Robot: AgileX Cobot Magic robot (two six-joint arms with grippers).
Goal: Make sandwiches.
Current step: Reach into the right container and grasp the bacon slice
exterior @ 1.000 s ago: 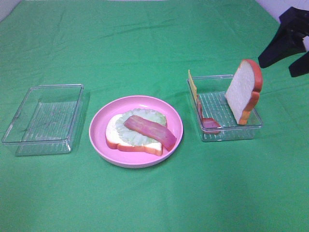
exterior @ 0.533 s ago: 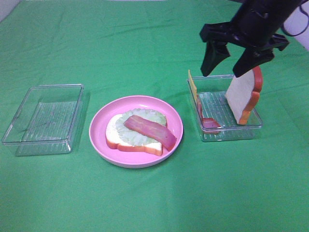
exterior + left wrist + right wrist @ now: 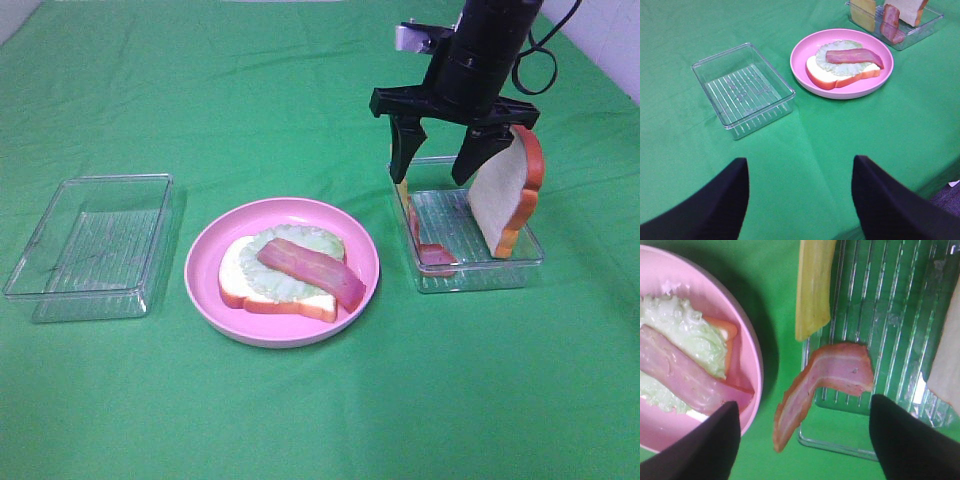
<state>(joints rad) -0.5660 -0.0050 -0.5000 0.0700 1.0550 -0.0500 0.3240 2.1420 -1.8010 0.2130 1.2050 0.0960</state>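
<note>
- Now the half-built sandwich (image 3: 285,275) lies on the pink plate (image 3: 210,290), on the green bench (image 3: 320,420). It has a bread base, lettuce over that and one strip of bacon across the top, with no cheese and no top slice yet.
- Just beside the plate stands the clear tray (image 3: 480,278) with what is left. A cheese square (image 3: 400,185) stands on edge at the wall nearest the plate, and a loose bacon strip (image 3: 830,380) sits just next to it. A bread slice (image 3: 507,190) leans upright at the end farthest from the plate.
- Our right tool (image 3: 431,178) hangs over that tray, spread wide with nothing in it. One finger is above the wall nearest the plate and the other is close beside the bread slice.
- What matters to us is that the cheese square and the loose bacon strip sit straight below, between those fingers.
- The cheese turns its thin edge up and its flat faces toward and away from the plate. We judge the fingers would close across its thickness as they stand.
- The bacon strip is bent, with one end flat on the tray floor and the other climbing toward the plate, so it lies slantwise to the closing line.
- Our left tool (image 3: 799,162) is well apart on the plate's opposite side, beyond the other clear tray (image 3: 90,245), also wide and empty. We judge the right arm far the nearer.
</note>
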